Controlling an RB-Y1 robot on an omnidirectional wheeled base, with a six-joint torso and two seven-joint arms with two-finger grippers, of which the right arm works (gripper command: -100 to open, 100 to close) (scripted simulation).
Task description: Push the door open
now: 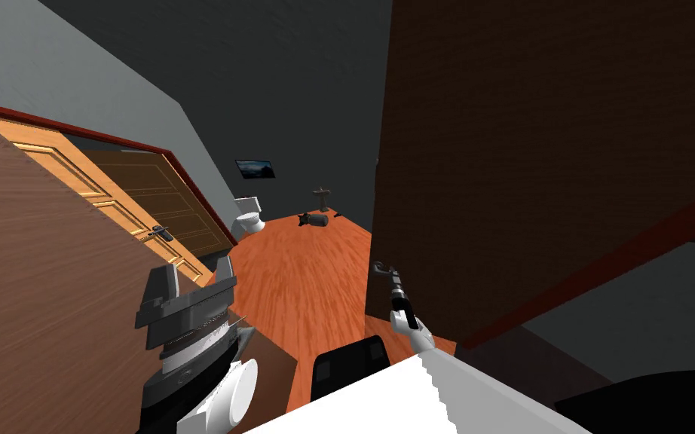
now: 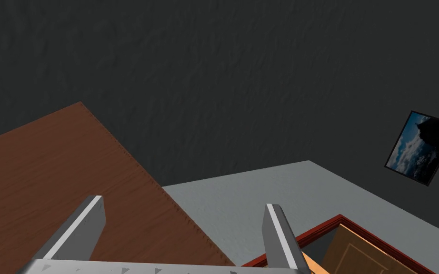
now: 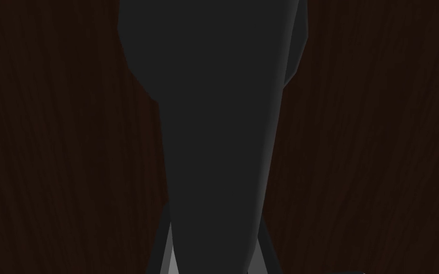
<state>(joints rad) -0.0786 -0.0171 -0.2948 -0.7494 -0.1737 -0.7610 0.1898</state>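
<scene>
Right tool (image 1: 385,273) pinching door (image 1: 527,151) handle (image 3: 214,119); left tool (image 2: 184,202) spread; toilet (image 1: 249,218) beyond.

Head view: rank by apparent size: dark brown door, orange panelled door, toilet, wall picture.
1. Dark brown wooden door, nearest the camera.
2. Orange panelled door.
3. White toilet and dark-framed wall picture look alike; not ranked.

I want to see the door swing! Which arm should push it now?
Right. The right gripper is closed around the door handle on the dark brown door. The left gripper is open, pointing up at a wall.
</scene>
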